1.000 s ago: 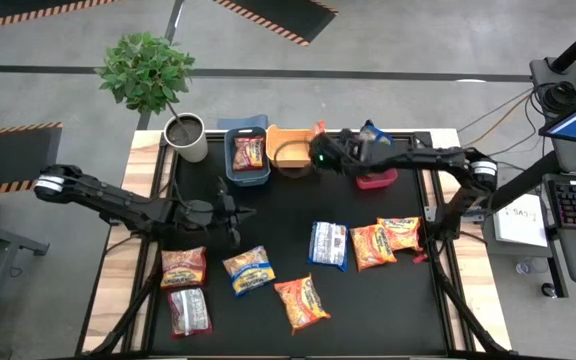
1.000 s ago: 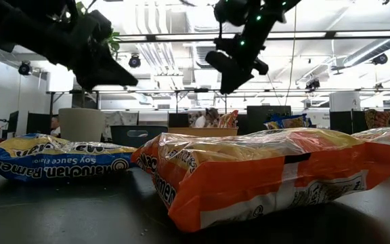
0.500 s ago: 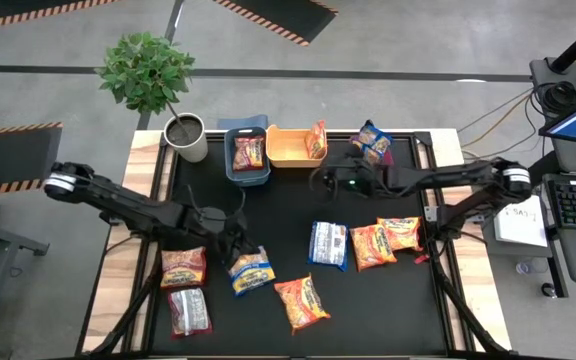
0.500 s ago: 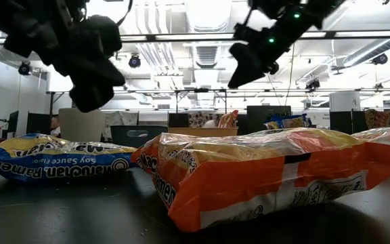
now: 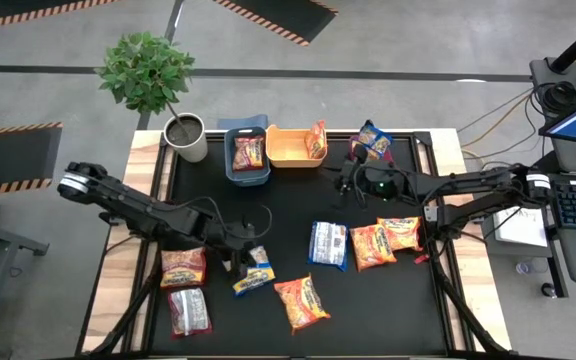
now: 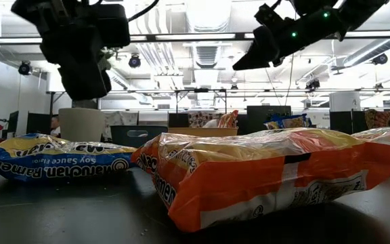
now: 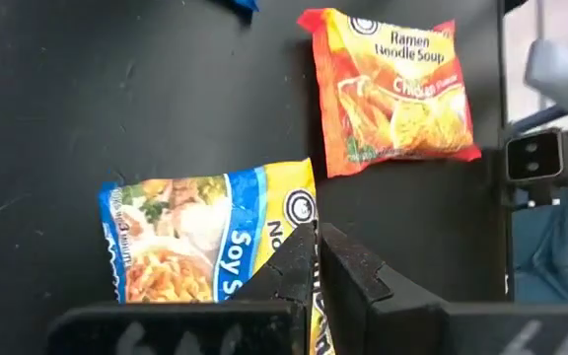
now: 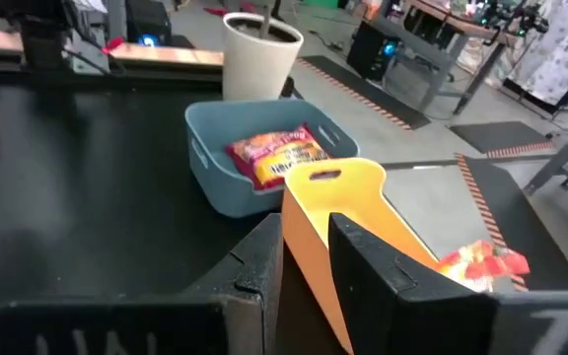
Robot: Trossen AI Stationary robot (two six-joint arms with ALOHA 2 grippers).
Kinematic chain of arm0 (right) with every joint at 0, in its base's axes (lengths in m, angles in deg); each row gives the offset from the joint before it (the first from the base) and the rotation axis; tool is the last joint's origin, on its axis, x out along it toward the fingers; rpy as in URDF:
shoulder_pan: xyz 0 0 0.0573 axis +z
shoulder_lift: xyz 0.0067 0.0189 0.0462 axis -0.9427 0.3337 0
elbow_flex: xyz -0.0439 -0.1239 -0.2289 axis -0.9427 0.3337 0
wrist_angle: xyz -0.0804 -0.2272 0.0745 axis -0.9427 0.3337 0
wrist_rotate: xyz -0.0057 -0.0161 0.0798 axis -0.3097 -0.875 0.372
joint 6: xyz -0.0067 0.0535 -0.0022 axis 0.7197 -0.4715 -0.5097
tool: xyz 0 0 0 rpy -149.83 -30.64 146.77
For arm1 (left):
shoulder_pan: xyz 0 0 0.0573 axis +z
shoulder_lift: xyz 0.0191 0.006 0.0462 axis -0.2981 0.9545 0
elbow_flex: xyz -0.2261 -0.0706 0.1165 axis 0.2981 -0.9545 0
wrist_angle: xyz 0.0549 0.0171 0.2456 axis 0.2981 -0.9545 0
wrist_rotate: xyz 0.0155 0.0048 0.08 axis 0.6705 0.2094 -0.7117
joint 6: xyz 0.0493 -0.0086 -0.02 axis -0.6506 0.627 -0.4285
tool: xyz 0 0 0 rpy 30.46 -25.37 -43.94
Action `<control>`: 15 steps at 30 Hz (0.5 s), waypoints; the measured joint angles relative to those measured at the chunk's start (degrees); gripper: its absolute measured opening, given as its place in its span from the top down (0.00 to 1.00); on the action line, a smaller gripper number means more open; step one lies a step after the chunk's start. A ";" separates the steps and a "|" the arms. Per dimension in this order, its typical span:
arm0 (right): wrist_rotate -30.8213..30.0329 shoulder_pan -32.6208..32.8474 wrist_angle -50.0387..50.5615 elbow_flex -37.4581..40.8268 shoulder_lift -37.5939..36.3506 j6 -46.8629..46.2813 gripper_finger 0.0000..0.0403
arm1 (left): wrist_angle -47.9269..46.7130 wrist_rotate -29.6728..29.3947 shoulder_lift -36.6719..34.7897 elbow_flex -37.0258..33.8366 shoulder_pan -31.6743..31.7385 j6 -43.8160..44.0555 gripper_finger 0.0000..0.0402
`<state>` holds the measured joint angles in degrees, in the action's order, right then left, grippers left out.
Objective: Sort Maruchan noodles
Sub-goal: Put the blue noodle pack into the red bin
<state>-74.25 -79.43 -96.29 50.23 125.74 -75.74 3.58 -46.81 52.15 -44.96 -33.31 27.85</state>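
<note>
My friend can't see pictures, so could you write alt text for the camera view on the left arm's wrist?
The left gripper, jaws nearly shut, hangs over a blue-and-yellow soy sauce ramen packet lying on the black table. An orange chicken ramen packet lies flat nearby.

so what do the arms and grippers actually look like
Both arms are dark, slim and jointed, with pale grey caps near the shoulders. The right arm's wrist shows small green lights. The left gripper and right gripper each have two flat, matte black, blocky fingers. Thin black cables loop near the wrists.
</note>
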 joint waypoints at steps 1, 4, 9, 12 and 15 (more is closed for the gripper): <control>0.03 0.00 0.07 0.07 -0.03 0.01 0.81 | -2.33 0.00 0.23 0.92 -0.07 0.00 0.98; 0.04 -0.07 0.11 0.22 0.00 0.00 0.81 | -8.23 0.00 1.28 3.90 -0.31 -0.02 0.92; 0.08 -0.22 0.10 0.22 0.26 -0.02 0.81 | -13.11 -1.52 3.08 5.84 -0.55 0.27 0.75; 0.06 -0.24 0.13 0.22 0.23 -0.04 0.81 | -13.34 -1.84 4.23 5.33 -0.60 0.74 0.63; 0.06 -0.24 0.10 0.22 0.21 -0.04 0.81 | -13.63 -1.90 5.81 4.63 -0.61 0.75 0.52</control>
<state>-74.19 -79.68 -96.18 50.46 125.95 -75.78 -10.04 -48.71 57.96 -40.33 -33.92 28.60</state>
